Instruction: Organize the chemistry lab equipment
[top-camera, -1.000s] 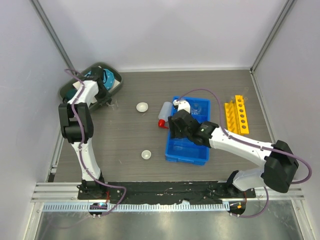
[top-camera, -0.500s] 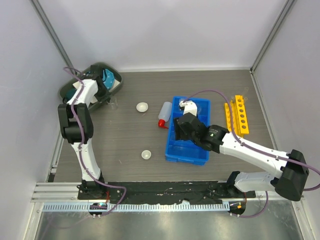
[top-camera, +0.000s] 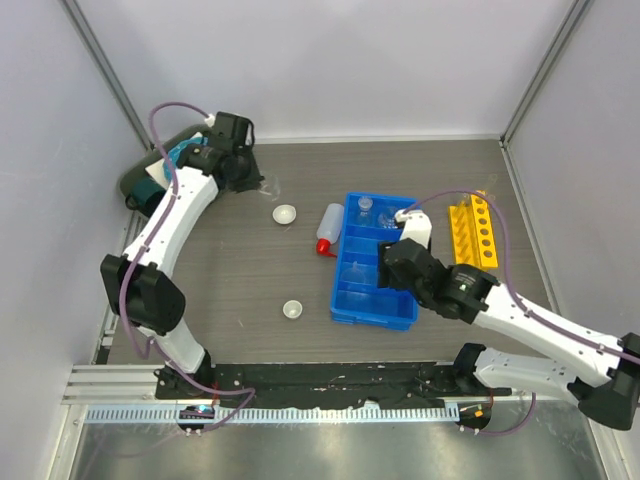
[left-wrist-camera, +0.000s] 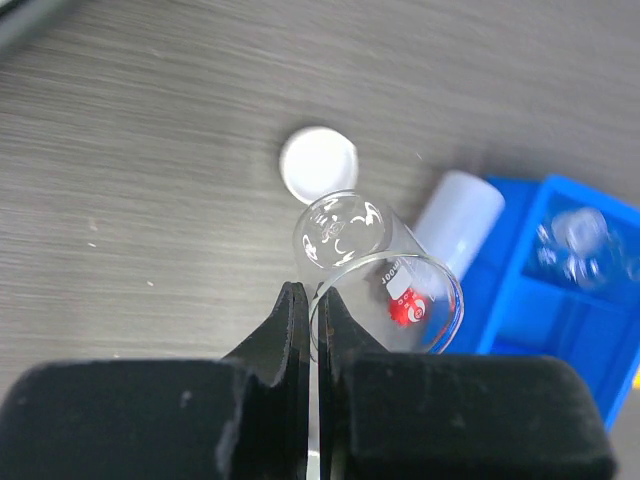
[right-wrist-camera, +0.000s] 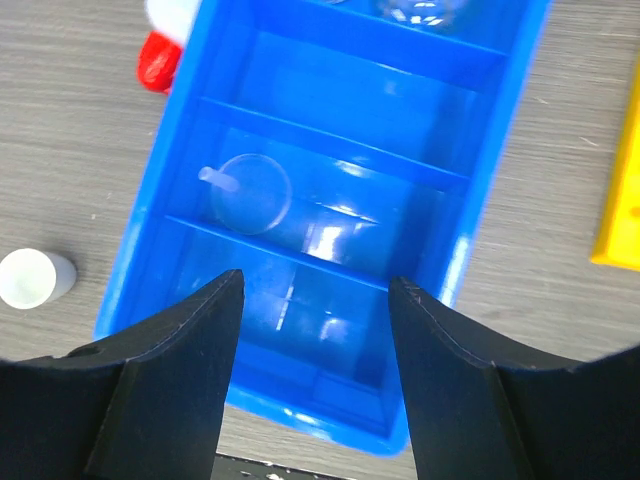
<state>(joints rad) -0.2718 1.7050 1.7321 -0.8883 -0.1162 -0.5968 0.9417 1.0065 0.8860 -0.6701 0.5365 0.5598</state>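
Observation:
In the left wrist view my left gripper (left-wrist-camera: 313, 300) is shut on the rim of a small clear glass beaker (left-wrist-camera: 375, 270), held off the table at the back left (top-camera: 262, 183). Below it lie a white dish (left-wrist-camera: 318, 163) and the red-capped bottle (left-wrist-camera: 455, 215), on its side beside the blue divided bin (top-camera: 345, 300). My right gripper (right-wrist-camera: 315, 300) hangs open and empty over the bin's near compartments (top-camera: 392, 268). A clear funnel (right-wrist-camera: 250, 192) rests in a middle compartment. Glassware (top-camera: 365, 205) sits in the far compartment.
A second white dish (top-camera: 292, 309) stands on the table left of the bin. The yellow holed rack (top-camera: 472, 232) lies right of the bin. A dark green tray (top-camera: 135, 185) sits at the back left corner, partly behind my left arm.
My left gripper closed on the beaker by the green tray, then lifted and swung it right toward the middle. My right arm moved to the right over the bin and rose a little.

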